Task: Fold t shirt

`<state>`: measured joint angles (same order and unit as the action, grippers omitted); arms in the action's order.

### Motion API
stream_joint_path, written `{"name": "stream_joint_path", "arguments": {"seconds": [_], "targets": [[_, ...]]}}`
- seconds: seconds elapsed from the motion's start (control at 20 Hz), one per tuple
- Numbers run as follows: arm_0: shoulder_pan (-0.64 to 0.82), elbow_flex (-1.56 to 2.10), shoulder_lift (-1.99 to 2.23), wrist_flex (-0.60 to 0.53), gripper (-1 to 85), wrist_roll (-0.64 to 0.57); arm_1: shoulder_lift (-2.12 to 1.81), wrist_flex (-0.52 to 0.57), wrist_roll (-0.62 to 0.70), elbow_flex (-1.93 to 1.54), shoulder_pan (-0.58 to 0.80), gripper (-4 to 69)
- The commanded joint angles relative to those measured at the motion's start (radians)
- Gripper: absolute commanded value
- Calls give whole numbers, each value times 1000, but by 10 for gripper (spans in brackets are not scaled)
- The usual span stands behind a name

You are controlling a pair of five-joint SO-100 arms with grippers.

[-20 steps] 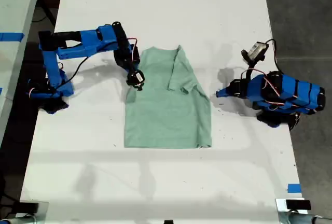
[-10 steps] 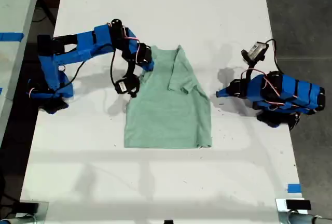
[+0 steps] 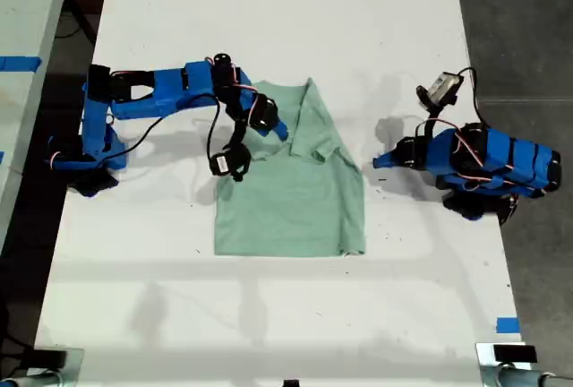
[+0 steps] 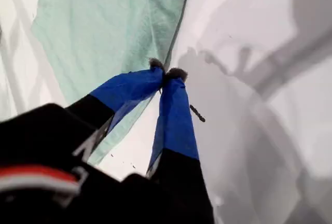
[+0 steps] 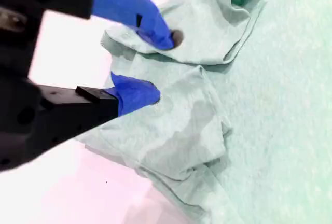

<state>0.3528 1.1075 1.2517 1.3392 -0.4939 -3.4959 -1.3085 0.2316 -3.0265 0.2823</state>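
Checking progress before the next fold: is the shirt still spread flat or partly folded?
Partly folded. On the t shirt, one sleeve lies folded inward; my second gripper sits open around bunched cloth at the other.

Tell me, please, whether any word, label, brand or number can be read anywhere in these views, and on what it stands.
None can be read.
The t shirt is plain, with no print or tag showing.
The table bears no writing.
The blue tape at the exterior view's right is blank.
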Motion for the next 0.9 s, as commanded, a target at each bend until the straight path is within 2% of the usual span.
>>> {"name": "stream_joint_path", "arguments": {"seconds": [0.0, 0.1, 0.2, 0.3, 0.45, 0.65, 0.85], "targets": [[-8, -67, 40, -6, 195, -11, -5, 6, 12, -86, -6, 33], [-2, -52, 91, 14, 186, -2, -5, 6, 12, -86, -6, 33], [46, 41, 229, 83, 164, 77, -5, 6, 12, -86, -6, 33], [118, 282, 474, 87, 134, 160, -5, 6, 14, -86, -8, 33], [218, 738, 943, 0, 105, 181, -5, 6, 12, -86, -8, 33], [120, 1055, 1195, -98, 76, 259, -5, 6, 14, -86, -3, 35], [75, 1476, 1373, -348, 73, 347, -5, 6, 8, -86, -6, 35]]}}
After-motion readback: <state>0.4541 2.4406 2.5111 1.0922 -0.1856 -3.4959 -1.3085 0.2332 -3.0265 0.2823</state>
